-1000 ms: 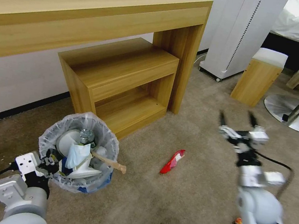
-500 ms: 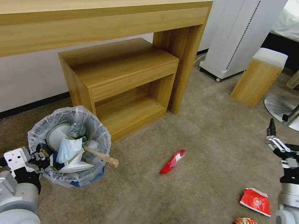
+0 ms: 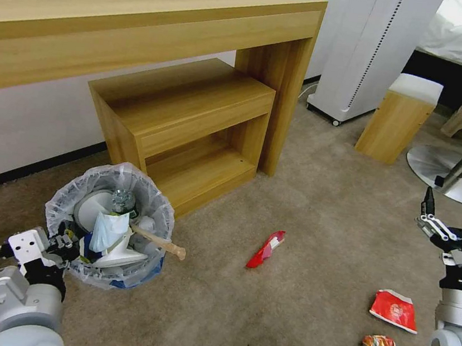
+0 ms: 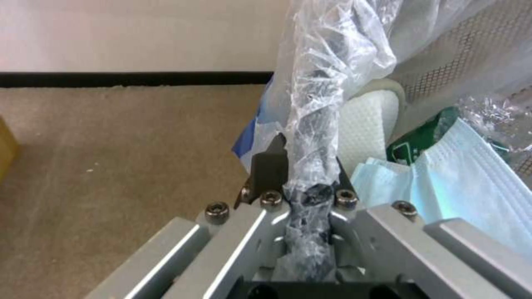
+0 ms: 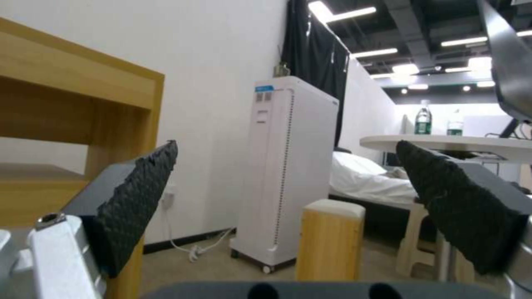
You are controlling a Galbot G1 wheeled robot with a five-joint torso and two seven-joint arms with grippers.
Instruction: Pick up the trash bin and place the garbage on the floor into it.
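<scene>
1 trash bin [image 3: 109, 225], bag-lined, full; left hand [image 3: 65, 243] clamps rim; right hand [image 3: 457, 215] wide.

Bright, even indoor light; soft shadows; head view bows at edges.

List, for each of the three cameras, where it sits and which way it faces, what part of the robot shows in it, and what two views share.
Head view: from the robot's head, looking forward and down at the floor, showing both arms, the left gripper at the trash bin and the right gripper raised.
Left wrist view: looks along the left gripper, shut on the bin's bagged rim.
Right wrist view: looks level across the room between the open right gripper fingers toward the white tower unit.
Shared: the trash bin, in the head and left wrist views.
</scene>
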